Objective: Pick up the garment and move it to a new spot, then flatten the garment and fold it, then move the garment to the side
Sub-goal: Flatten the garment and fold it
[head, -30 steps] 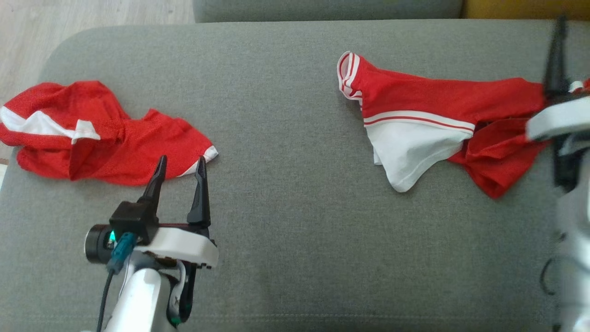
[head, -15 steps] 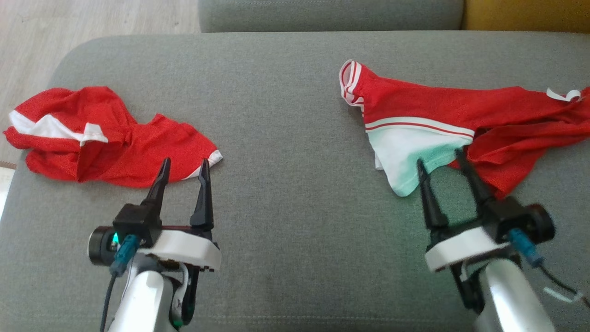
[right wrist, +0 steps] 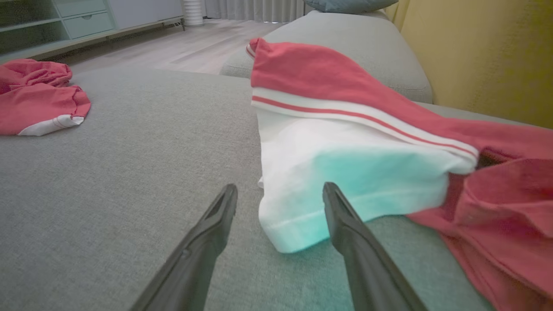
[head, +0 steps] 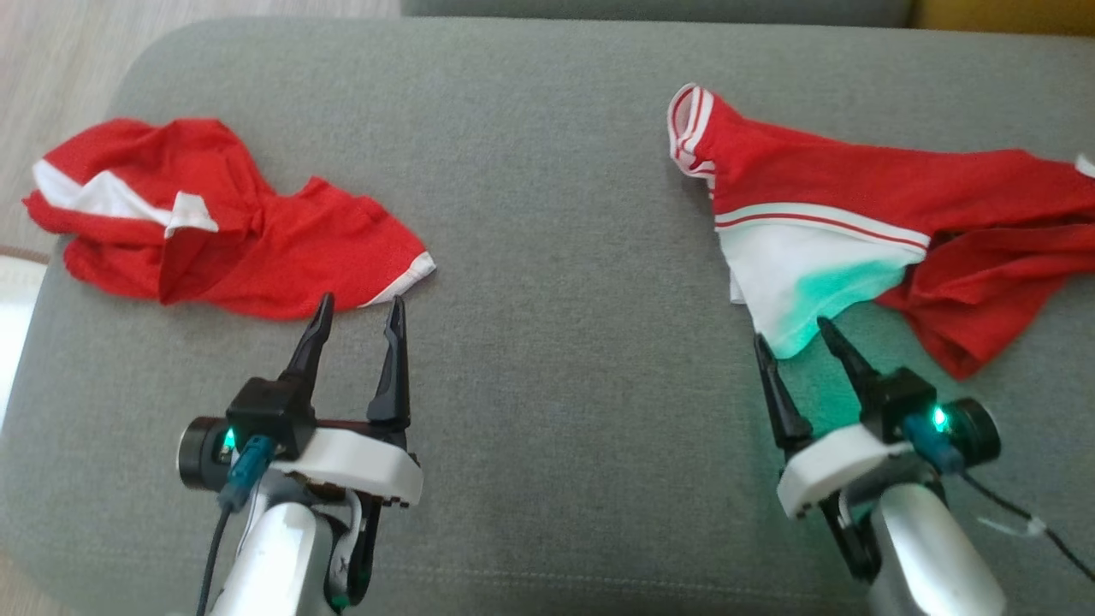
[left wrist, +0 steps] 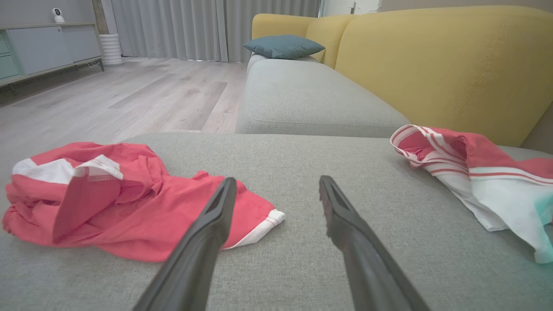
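On the grey cushion [head: 547,214] a crumpled red garment [head: 257,248] lies by the left edge, well apart from the red-and-white garment [head: 855,222] at the right edge. The left wrist view adds a yellow sofa back [left wrist: 432,65], a blue pillow [left wrist: 283,45] and wood floor [left wrist: 129,95]. Both arms reach forward low. The left gripper [head: 359,301] gapes empty near the red heap's hem, and the right gripper [head: 790,330] is spread wide at the white flap's tip.

Noted garment [head: 864,184] red with white panel and red-white striped bands, at right edge of grey cushion [head: 547,154]; second garment [head: 257,248] red, white-trimmed, at left edge.
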You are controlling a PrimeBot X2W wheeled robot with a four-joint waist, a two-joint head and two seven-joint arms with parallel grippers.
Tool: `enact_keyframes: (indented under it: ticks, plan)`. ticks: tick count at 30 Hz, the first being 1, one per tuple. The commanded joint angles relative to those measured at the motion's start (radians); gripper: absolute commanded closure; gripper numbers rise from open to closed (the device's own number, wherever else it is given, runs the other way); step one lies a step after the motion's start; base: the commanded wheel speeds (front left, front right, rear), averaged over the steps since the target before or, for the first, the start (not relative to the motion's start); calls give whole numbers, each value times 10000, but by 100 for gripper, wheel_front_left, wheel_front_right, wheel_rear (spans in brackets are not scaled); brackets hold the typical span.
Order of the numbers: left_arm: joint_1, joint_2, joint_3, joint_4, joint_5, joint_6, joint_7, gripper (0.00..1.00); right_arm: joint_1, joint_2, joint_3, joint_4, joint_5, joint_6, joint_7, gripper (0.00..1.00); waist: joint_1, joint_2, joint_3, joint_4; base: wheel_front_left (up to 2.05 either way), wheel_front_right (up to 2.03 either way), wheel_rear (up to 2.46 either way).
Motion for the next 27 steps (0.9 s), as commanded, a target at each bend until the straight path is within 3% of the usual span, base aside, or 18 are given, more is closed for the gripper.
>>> enact_keyframes:
  ticks: [1, 11, 12, 13, 19, 27]
  plan:
    - [-395, 39, 225, -299, -49, 30, -61, 0, -482, 30, 196, -137, -68, 73, -21, 0, 0, -1, 126, 102, 0, 0, 0]
    - [-595, 39, 152, -262, 34, 49, -61, 0, -1254, 31, -309, 1347, -609, 73, 95, 0, 0, -1, 421, 316, 0, 0, 0]
    - [-618, 39, 152, -256, 38, 55, -61, 0, -1385, 31, -318, 1597, -617, 73, 108, 81, 0, -1, 433, 311, 0, 0, 0]
    - [-627, 39, 154, -248, 39, 57, -61, 0, -1445, 31, -293, 1685, -646, 73, 73, 100, 0, -1, 425, 303, 0, 0, 0]
    - [-629, 39, 212, -174, 36, 71, -61, 0, -1636, 31, 382, 1717, -251, 73, -235, 100, 0, -1, 244, 163, 0, 0, 0]
    - [-470, 39, 309, -120, 1, 76, -61, 0, -1543, 31, 2253, 370, 668, 73, -503, 100, 0, -1, -376, -141, 0, 0, 0]
